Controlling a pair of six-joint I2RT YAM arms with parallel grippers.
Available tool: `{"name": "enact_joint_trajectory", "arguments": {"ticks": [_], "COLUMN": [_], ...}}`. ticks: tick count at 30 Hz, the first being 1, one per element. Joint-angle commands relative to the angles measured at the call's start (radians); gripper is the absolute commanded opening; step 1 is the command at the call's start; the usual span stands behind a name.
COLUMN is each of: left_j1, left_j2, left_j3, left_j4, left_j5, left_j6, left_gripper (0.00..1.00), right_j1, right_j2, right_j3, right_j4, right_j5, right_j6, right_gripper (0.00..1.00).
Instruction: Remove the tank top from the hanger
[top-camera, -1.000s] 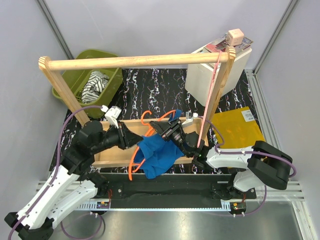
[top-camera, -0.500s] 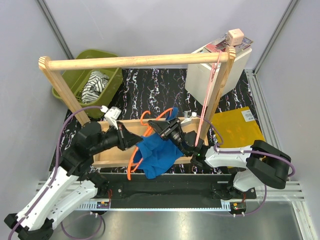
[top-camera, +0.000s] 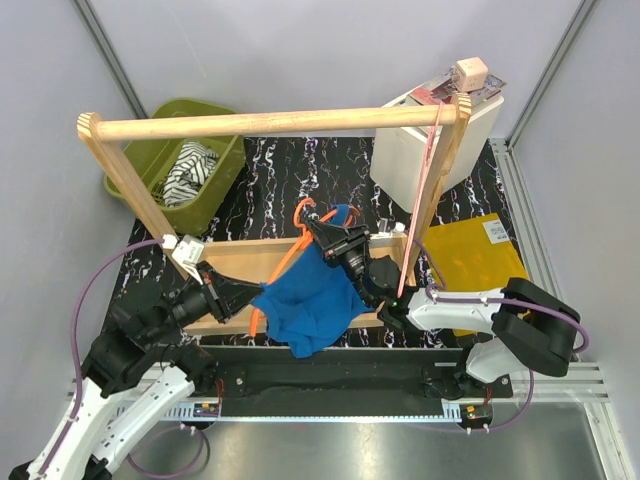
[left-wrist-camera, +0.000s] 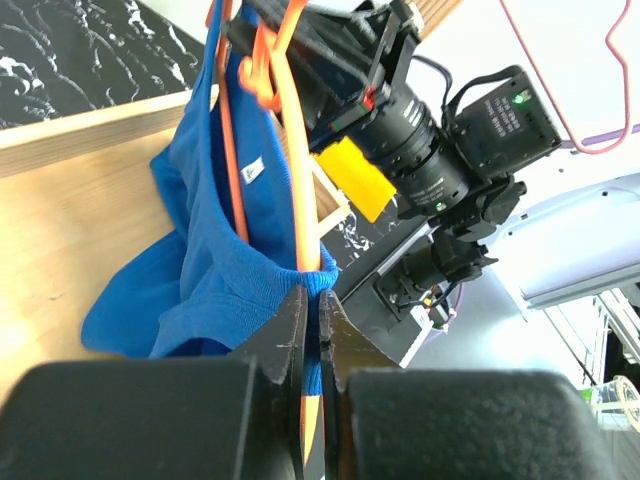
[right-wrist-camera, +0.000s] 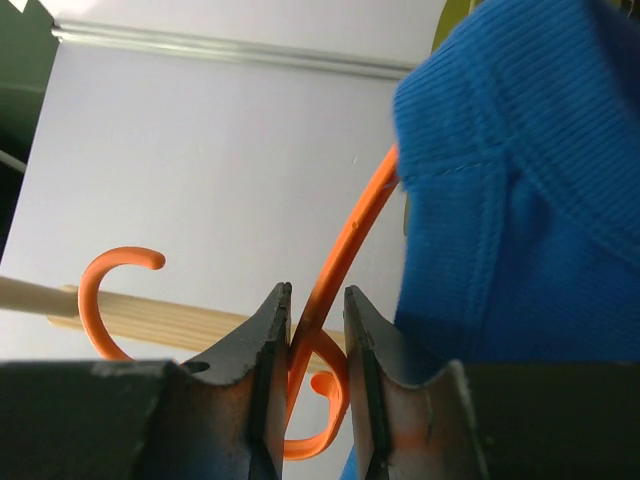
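The bright-blue tank top (top-camera: 310, 300) hangs bunched on the orange hanger (top-camera: 285, 262), in mid-air over the wooden rack base. My right gripper (top-camera: 320, 233) is shut on the hanger just below its hook (top-camera: 303, 209). In the right wrist view the gripper (right-wrist-camera: 315, 300) pinches the orange neck (right-wrist-camera: 345, 250), with blue cloth (right-wrist-camera: 520, 200) beside it. My left gripper (top-camera: 246, 298) is shut on the tank top's edge at the lower left. In the left wrist view the gripper (left-wrist-camera: 312, 305) squeezes the blue hem (left-wrist-camera: 318, 283), and the hanger arm (left-wrist-camera: 298, 190) passes behind it.
A wooden rack rail (top-camera: 270, 123) spans overhead, with a thin pink hanger (top-camera: 425, 190) on its right post. A green bin (top-camera: 225, 160) holding a striped garment (top-camera: 190, 168) stands at the back left. A white box (top-camera: 430, 145) and a yellow envelope (top-camera: 475, 255) are on the right.
My left arm has drawn back towards the near left, pulling the tank top's edge with it. My right gripper has carried the hanger hook up and away. The cloth is stretched wider.
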Motion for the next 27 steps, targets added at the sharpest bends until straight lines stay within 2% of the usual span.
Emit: {"name": "enact_joint_trajectory", "arguments": {"ticks": [1,5,11,16,21,27], "left_j1": [-0.003,-0.005,-0.005,-0.003,-0.003,-0.005], "left_j2": [-0.007,-0.020,-0.050,-0.057,-0.073,-0.085], "left_j3": [0.011,-0.009,-0.030,-0.049,-0.085,-0.108], "left_j4": [-0.014,-0.018,-0.020,-0.020,-0.020,-0.018], "left_j5": [-0.017,-0.032,-0.048,-0.045,-0.042,-0.046], "left_j6": [0.012,0.002,-0.019,-0.030,-0.041,-0.064], "left_gripper": [0.00,0.00,0.00,0.00,0.00,0.00], "right_j1": [-0.019,-0.020,-0.019,-0.019,-0.026,-0.046], "right_j2": [0.004,0.017,0.027,0.032,0.024,-0.002], "right_j3": [0.010,0.011,0.042,0.084,0.131,0.163], "right_j4": [0.024,0.044,-0.017,-0.141,-0.227,-0.370], "right_j5": [0.170,0.239,0.330,0.371,0.413,0.380], "right_j6": [0.126,0.177,0.306,0.473,0.506,0.639], "right_gripper": [0.00,0.00,0.00,0.00,0.00,0.00]}}
